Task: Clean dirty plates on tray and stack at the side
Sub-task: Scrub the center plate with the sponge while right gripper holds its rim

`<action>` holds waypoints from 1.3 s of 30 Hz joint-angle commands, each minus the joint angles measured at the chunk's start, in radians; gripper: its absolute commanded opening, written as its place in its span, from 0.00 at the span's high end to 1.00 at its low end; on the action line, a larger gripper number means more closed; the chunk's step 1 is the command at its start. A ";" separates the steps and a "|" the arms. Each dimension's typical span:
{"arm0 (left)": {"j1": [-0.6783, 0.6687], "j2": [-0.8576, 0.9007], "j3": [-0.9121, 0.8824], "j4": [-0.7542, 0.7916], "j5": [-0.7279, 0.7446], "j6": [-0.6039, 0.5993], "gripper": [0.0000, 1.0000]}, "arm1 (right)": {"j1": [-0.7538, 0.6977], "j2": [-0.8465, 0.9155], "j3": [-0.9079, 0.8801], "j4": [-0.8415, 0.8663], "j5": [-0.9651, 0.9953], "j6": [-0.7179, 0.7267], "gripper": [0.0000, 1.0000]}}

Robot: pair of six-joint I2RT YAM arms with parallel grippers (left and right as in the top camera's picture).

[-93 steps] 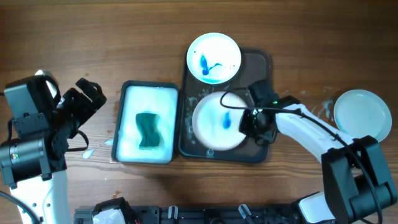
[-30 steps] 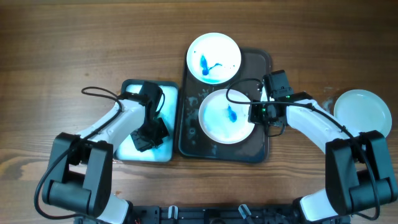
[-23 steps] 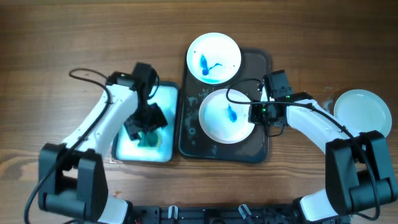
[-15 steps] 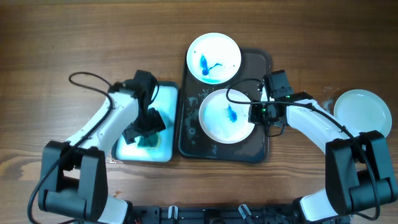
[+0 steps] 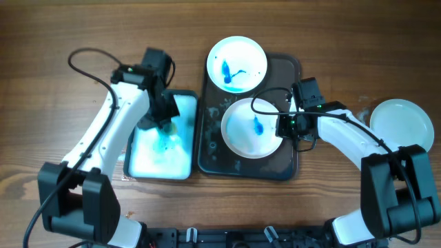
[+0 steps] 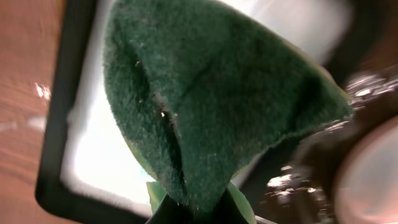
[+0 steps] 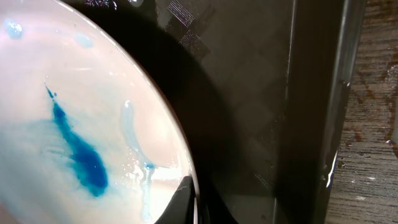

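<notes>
My left gripper [image 5: 162, 116] is shut on a dark green sponge [image 6: 217, 106], which hangs over the far part of the white basin [image 5: 146, 164]. In the left wrist view the sponge fills most of the frame, pinched between the jaws at the bottom edge [image 6: 199, 213]. My right gripper [image 5: 284, 127] is shut on the right rim of a white plate [image 5: 247, 134] smeared with blue, which lies on the dark tray [image 5: 292, 74]. In the right wrist view the fingertips [image 7: 186, 198] clamp that rim. A second blue-stained plate [image 5: 237, 63] rests at the tray's far end.
A clean white plate [image 5: 402, 126] sits on the wooden table at the right. The basin holds pale soapy water with a bluish tinge. The tray's raised right wall [image 7: 323, 124] runs close beside my right gripper, with bare wood [image 7: 376, 124] beyond it.
The left gripper closed on the sponge in the basin and lifted it toward the basin's far right corner. The right arm and its plate have stayed still.
</notes>
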 commanded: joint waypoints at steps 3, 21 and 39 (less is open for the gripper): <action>-0.148 0.015 0.144 0.120 0.177 0.035 0.96 | -0.001 0.040 -0.025 -0.027 0.069 -0.010 0.96; -0.435 0.482 0.138 0.291 -0.055 -0.083 0.96 | -0.001 0.039 -0.025 -0.027 0.039 0.000 0.96; -0.504 0.515 0.138 0.530 0.397 -0.012 0.96 | -0.001 0.040 -0.025 -0.028 0.035 -0.001 0.96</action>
